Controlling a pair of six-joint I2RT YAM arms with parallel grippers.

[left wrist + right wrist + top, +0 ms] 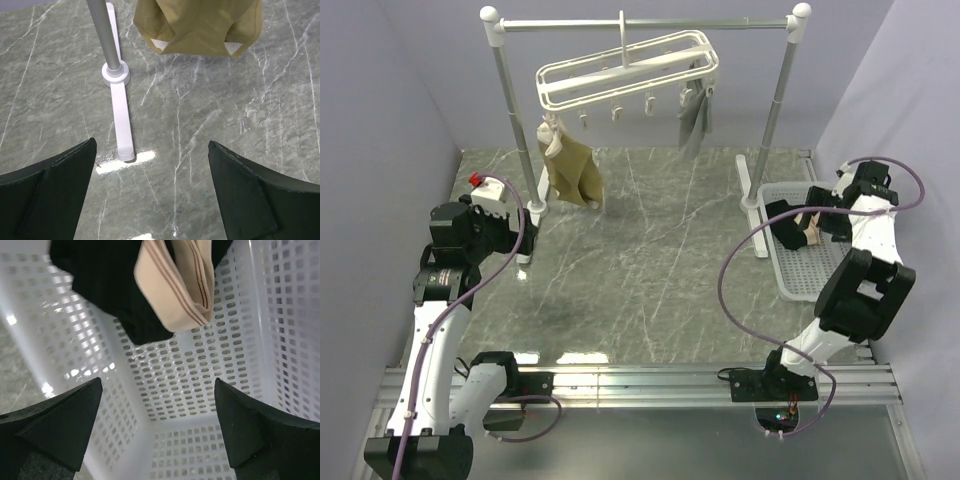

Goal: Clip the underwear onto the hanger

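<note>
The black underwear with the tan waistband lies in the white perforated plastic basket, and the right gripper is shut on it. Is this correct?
No. The black underwear with the tan waistband lies in the white perforated plastic basket, but the right gripper is open and apart from it; the right wrist view shows this.

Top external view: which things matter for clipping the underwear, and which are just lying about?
In the job: underwear in the white basket; hanger on the metal rail; right gripper, open over the basket.
Just there: tan garment and grey garment, both hanging from the hanger.
</note>
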